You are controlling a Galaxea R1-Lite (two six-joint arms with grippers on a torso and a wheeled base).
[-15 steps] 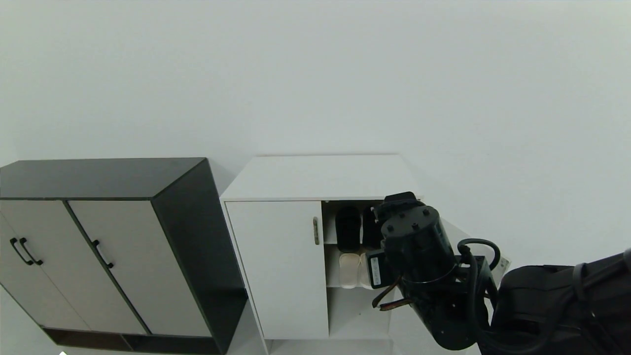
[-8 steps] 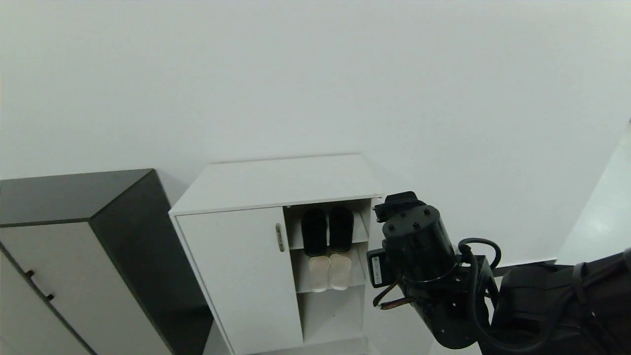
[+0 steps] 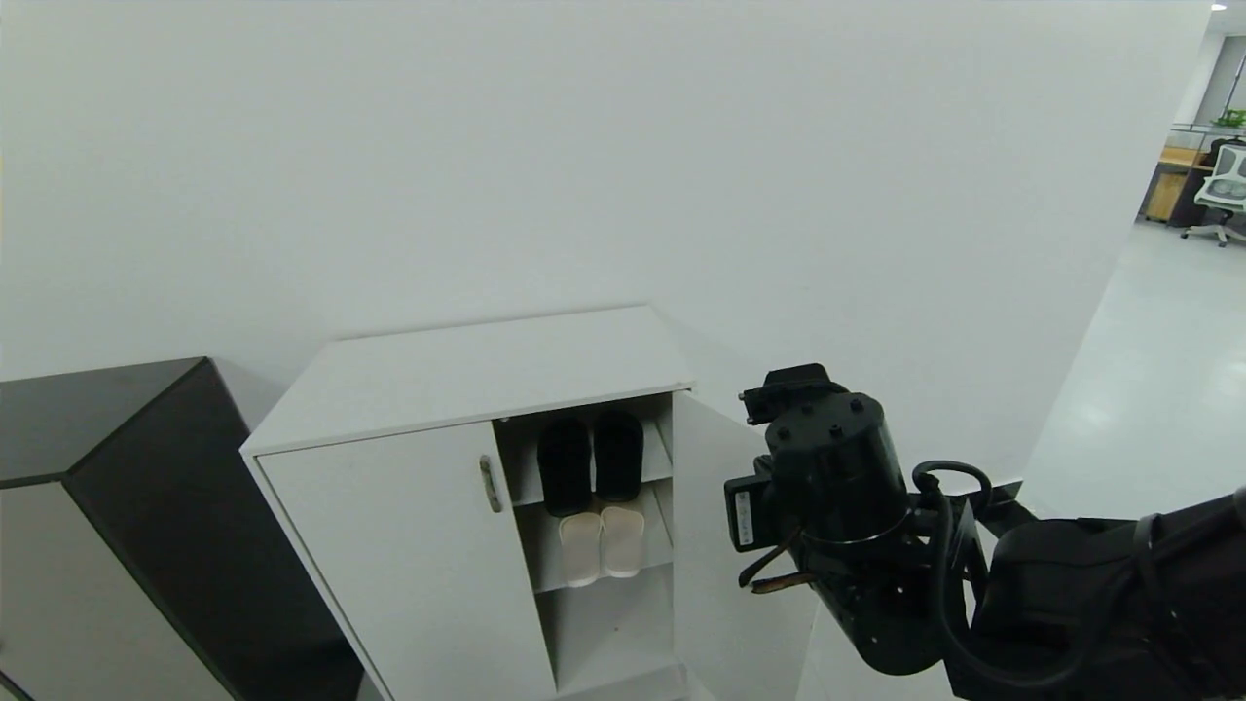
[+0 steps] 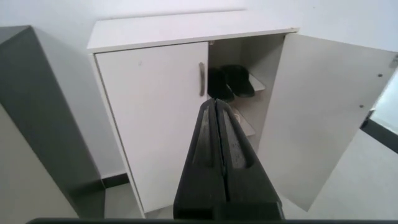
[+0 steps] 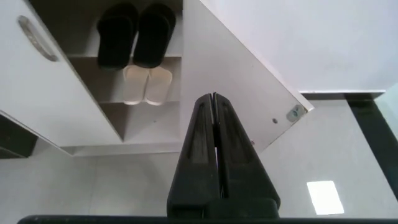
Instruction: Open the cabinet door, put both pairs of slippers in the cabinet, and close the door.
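White cabinet door (image 3: 701, 604) open, slippers (image 3: 618, 458) partly shadowed, left gripper (image 4: 216, 102) and right gripper (image 5: 213, 98) clenched.

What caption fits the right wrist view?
Shut right end effector before the open white cabinet, black slippers shelved above white slippers.

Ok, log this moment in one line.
door: open | black slippers: top shelf | white slippers: middle shelf | left gripper: shut, empty | right gripper: shut, empty | remaining: close door
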